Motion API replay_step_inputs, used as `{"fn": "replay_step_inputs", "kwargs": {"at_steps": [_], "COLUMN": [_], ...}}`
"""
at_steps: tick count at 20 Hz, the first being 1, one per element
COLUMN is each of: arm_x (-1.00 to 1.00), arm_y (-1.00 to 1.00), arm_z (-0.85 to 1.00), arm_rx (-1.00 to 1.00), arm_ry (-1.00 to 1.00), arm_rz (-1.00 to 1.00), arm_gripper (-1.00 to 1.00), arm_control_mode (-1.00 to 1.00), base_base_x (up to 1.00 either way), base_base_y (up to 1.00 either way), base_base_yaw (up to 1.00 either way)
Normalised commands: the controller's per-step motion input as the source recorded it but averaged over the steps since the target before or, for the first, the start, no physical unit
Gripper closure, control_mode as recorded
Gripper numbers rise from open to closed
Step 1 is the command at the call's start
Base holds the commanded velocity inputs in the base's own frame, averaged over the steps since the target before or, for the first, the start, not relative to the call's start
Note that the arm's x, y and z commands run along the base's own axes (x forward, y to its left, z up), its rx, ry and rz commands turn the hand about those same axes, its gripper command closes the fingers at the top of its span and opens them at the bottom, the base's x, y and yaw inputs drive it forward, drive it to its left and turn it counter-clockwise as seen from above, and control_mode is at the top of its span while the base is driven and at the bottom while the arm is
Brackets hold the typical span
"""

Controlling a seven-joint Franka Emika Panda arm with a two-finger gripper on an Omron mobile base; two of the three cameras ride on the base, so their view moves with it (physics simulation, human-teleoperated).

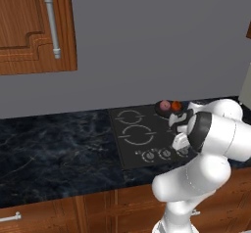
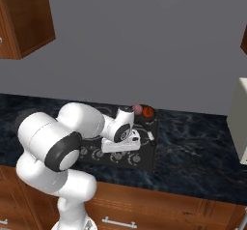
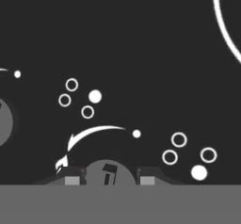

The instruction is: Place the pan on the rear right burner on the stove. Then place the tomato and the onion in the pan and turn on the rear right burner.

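Simulated kitchen: grey wall, dark marbled counter over wooden cabinet fronts, a wooden wall cabinet with a pale bar handle at upper left. Set into the counter, the stove, black glass with pale ring markings and a row of round knobs along its near edge. On the rear right burner, at the far right corner of the glass, the pan, small, black and shallow. Inside the pan, side by side and touching or nearly so, the onion on the left, pinkish-purple, and the tomato on the right, orange-red. White arm bent low over the near right part of the stove, wrist and hand down at the knob row. Gripper right at the glass, seen from the hand camera with one grey knob sitting between its two dark fingertips. Jaws closed narrowly around that knob, one tip at each side of it. Beside the knob, small pale burner symbols printed on the glass, an arc with an arrowhead curving over it. Part of a second knob at the left edge of the hand view
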Motion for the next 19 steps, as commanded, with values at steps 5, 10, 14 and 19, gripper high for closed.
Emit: {"fn": "replay_step_inputs", "kwargs": {"at_steps": [5, 10, 14, 19], "arm_x": [0.00, -0.03, -0.13, -0.17], "arm_y": [0.00, 0.00, 0.00, 0.00], "arm_z": [-0.14, -0.23, -0.22, -0.12], "arm_rx": [0.00, 0.00, 0.00, 0.00], "arm_ry": [0.11, 0.03, 0.00, 0.00], "arm_rz": [0.42, 0.46, 0.46, 0.45], "arm_gripper": [1.00, 1.00, 1.00, 1.00], "arm_control_mode": [-1.00, -1.00, -1.00, -1.00], "base_base_x": [0.00, 0.00, 0.00, 0.00], "base_base_y": [0.00, 0.00, 0.00, 0.00], "base_base_yaw": [0.00, 0.00, 0.00, 0.00]}}
